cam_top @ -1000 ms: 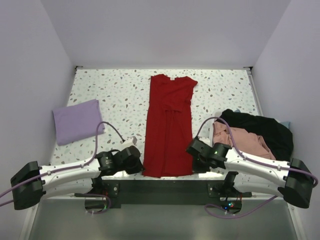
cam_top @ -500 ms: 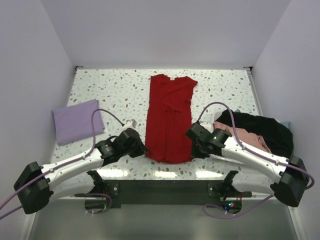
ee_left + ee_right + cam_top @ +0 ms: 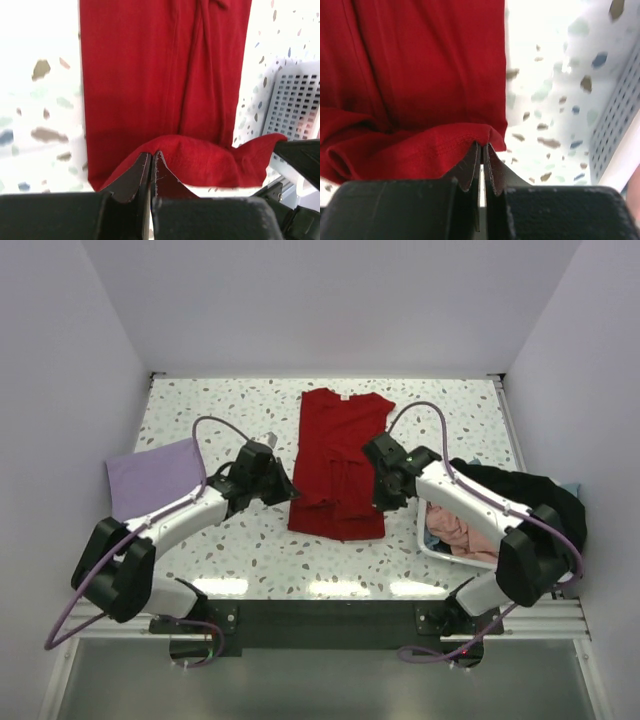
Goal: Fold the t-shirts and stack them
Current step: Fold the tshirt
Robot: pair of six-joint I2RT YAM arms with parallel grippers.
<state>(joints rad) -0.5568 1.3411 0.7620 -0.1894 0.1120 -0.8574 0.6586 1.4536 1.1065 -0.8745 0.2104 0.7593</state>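
Red t-shirt (image 3: pixel 338 445) is lying along the middle of the desk (image 3: pixel 220 410), near hem raised. Left gripper (image 3: pixel 151 156) and right gripper (image 3: pixel 481 147) are each pinching one hem corner. Thin cloth slipping from either pinch risks skewing the fold.

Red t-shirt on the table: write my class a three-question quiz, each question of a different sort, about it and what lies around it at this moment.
1. True or false: the left gripper and the right gripper are both shut on the near hem of the red t-shirt.
2. Where does the folded lavender t-shirt lie?
A. beside the red one, on the left arm's side
B. on top of the red one
C. under the right arm
3. Fill in the blank: the pink t-shirt lies in a white ____.

Key
1. True
2. A
3. basket
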